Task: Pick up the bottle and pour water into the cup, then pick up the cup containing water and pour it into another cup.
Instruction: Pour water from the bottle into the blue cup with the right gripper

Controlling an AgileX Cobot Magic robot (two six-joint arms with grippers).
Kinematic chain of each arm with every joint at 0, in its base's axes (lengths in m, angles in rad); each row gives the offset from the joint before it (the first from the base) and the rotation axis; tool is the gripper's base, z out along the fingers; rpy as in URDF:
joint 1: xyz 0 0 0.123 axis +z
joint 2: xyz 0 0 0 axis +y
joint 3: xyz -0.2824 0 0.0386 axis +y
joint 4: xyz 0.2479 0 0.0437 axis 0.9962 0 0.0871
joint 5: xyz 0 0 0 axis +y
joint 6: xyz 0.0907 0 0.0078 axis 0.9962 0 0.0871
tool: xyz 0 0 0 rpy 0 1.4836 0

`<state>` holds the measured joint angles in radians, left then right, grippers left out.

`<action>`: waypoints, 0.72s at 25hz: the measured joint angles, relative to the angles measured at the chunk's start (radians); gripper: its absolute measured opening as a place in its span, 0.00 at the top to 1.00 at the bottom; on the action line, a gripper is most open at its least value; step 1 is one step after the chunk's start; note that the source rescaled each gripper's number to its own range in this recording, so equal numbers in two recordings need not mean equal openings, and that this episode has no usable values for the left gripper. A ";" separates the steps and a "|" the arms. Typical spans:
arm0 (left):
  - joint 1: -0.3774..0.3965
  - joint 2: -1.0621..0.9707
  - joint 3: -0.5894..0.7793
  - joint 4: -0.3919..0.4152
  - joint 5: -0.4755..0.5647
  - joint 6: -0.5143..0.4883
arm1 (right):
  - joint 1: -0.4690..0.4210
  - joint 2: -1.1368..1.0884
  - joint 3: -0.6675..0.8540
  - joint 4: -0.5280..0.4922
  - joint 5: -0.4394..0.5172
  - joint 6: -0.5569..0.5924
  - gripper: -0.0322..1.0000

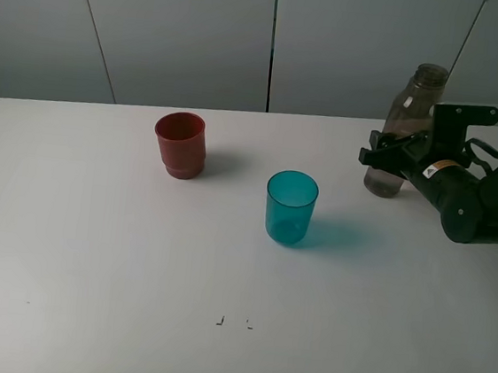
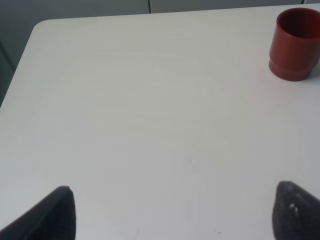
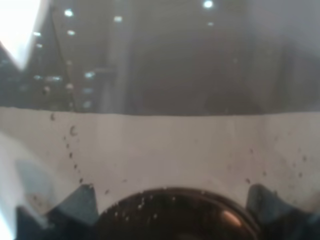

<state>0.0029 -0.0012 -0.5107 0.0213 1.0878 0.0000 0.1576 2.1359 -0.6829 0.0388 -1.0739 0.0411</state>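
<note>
Lab-like room: white table (image 1: 91, 250), grey wall panels (image 1: 185, 28)

A white worktop (image 1: 91, 250) spreads out wide, matte and smooth, with its far left corner rounded. Behind it stands a wall of pale grey panels (image 1: 185, 28) split by thin dark seams. Two tiny dark marks (image 1: 220, 321) sit near the front edge.

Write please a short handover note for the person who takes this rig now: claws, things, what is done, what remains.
Right claw: shut on the bottle, which stands upright at the far right of the table.
Left claw: open, empty.
Teal cup: upright, mid-table; red cup: upright, behind it to the left.
Done: bottle gripped.
To do: lift it, pour into teal cup, then pour teal cup into red cup.
</note>
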 joint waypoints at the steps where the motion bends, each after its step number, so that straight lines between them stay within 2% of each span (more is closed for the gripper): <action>1: 0.000 0.000 0.000 0.000 0.000 0.000 | 0.000 0.000 0.000 0.000 0.000 0.000 0.96; 13: 0.000 0.000 0.000 0.000 0.000 0.000 | 0.000 0.000 0.000 -0.028 0.002 -0.002 0.96; 18: 0.000 0.000 0.000 0.000 0.000 0.007 | 0.000 -0.059 0.000 -0.039 0.069 -0.007 0.97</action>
<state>0.0029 -0.0012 -0.5107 0.0213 1.0878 0.0068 0.1576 2.0769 -0.6829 0.0000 -1.0050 0.0337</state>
